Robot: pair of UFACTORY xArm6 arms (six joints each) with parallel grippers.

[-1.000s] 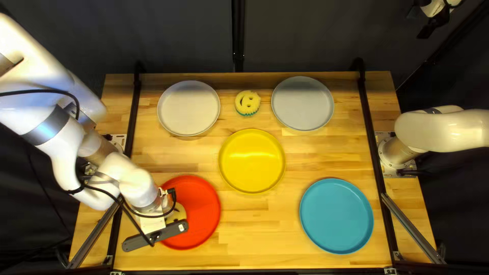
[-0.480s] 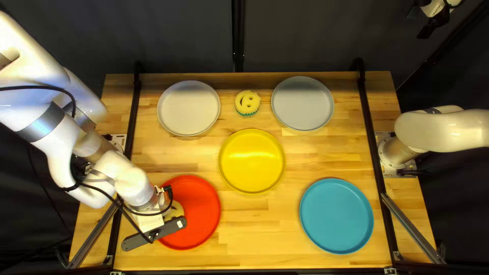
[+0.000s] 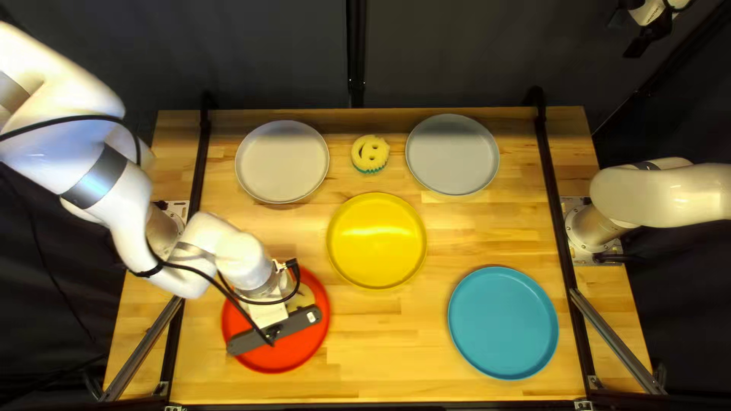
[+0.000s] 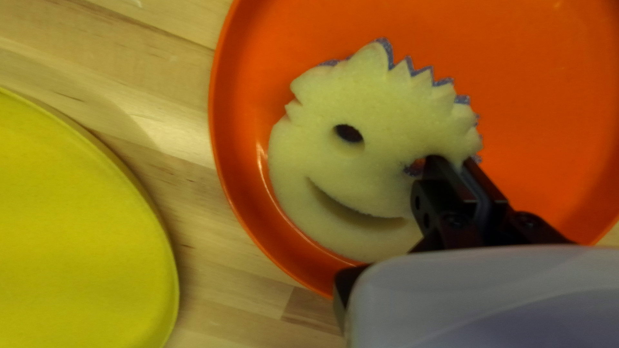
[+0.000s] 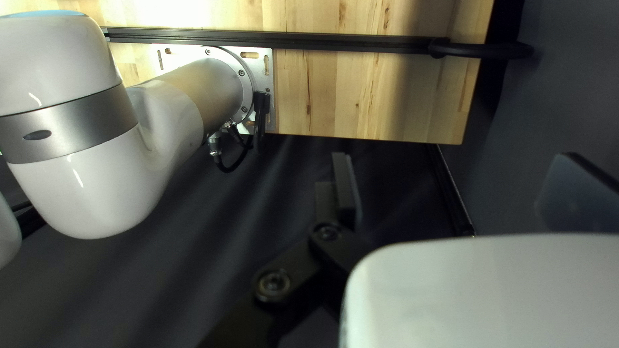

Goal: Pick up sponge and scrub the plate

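In the top left view my left gripper (image 3: 276, 332) is over the red plate (image 3: 311, 344), partly covering a pale yellow sponge (image 3: 305, 295). The left wrist view shows the left gripper (image 4: 448, 161) shut on the smiley-shaped sponge (image 4: 374, 116), one finger in an eye hole and the other outside its jagged edge. The sponge lies over the plate (image 4: 548, 84), near its rim; contact beneath is hidden. My right gripper (image 3: 641, 44) is raised beyond the table's far right corner; the right wrist view shows the right gripper (image 5: 458, 190) wide open with nothing between its fingers.
A second smiley sponge (image 3: 370, 154) lies between a white plate (image 3: 282, 161) and a grey plate (image 3: 452, 154). The yellow plate (image 3: 377, 241) is in the middle, the blue plate (image 3: 502, 323) nearer the right arm's base. Black rails cross both table sides.
After a slight shift leftward, my left gripper has moved right across the red plate, carrying the sponge with it. My right arm and the other plates have stayed put.
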